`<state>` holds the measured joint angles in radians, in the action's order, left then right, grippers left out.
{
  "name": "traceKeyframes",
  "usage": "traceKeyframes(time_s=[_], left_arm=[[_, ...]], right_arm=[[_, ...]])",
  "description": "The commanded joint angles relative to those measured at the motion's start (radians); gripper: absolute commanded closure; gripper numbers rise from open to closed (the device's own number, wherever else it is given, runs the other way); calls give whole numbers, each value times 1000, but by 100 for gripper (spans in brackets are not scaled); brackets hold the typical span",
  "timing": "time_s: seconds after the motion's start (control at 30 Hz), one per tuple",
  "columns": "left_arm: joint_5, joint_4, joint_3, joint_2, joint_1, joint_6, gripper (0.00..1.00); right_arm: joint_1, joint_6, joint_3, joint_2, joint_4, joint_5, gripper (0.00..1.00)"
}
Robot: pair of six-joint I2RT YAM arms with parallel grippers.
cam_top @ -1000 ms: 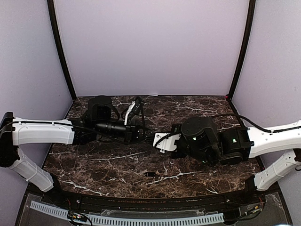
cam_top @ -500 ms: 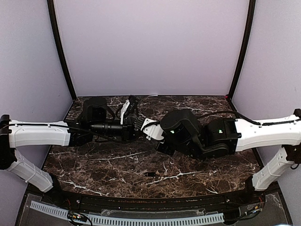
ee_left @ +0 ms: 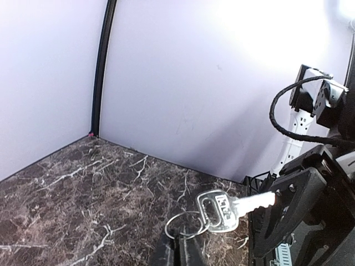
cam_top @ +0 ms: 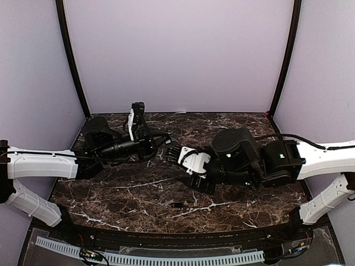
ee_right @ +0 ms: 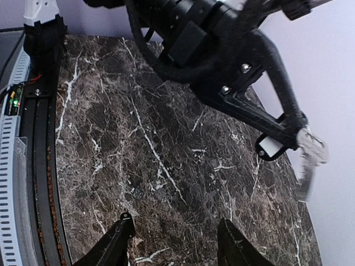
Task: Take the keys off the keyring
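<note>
Dark marble table (cam_top: 111, 188), from above: the left gripper (cam_top: 164, 141) and right gripper (cam_top: 175, 154) meet near its middle, and one small dark key (cam_top: 177, 205) lies by the front edge.

Left wrist: clenched fingers (ee_left: 166, 252) pinch the keyring (ee_left: 186, 226). A silver key (ee_left: 219, 210) hangs on it, blade towards the right gripper.

Right wrist: the fingers (ee_right: 119, 244) are spread and empty, the silver key well beyond them.

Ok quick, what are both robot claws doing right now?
Left gripper: closed, pinching the thin silver wire keyring with a silver metal key on it.
Right gripper: open, holding nothing.
</note>
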<state>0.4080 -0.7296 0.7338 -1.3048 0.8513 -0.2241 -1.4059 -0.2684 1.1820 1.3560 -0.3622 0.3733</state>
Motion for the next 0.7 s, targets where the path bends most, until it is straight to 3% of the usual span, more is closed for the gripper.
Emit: traceKeyframes(time_s=[0.0,0.17,0.33,0.67], left_arm=[[8,-141,-29,26,-3,26,100],[60,-182,-36,34,-3,17,100],[108,-181,-28,33,-3,1,100],[140,-146,4,18,-3,-31,100]], right_arm=[[54,68,-73,-131,151,-147,44],[230,212,-218,-290,361,-364,39],[385,355,-267,-313,433,-483,39],[398,279,-153,-148,376,-630,43]])
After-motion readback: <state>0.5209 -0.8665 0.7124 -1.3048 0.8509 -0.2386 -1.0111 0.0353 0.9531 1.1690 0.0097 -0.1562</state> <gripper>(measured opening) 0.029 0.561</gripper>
